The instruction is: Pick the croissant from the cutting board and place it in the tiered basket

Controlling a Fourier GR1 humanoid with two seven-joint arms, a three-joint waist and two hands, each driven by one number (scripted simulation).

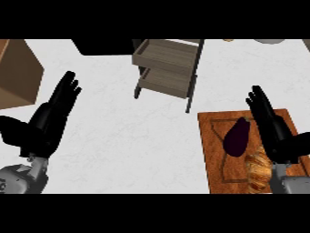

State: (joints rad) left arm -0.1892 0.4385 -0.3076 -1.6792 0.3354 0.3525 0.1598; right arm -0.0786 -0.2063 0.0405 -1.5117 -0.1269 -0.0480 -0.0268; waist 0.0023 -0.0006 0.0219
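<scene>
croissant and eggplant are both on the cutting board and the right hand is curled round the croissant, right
Not quite. The croissant and eggplant are both on the cutting board, but the right hand is open, fingers straight, holding nothing, as the head view shows.

Dark eggplant (236, 136), wooden box (13, 75) (left edge)

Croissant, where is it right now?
Head view, lower right: the croissant lies on the cutting board, just below the eggplant, beside the right hand.

Wood-grain cutting board (214, 150); grey wooden tiered basket (167, 68); matt white counter (117, 136)
</scene>
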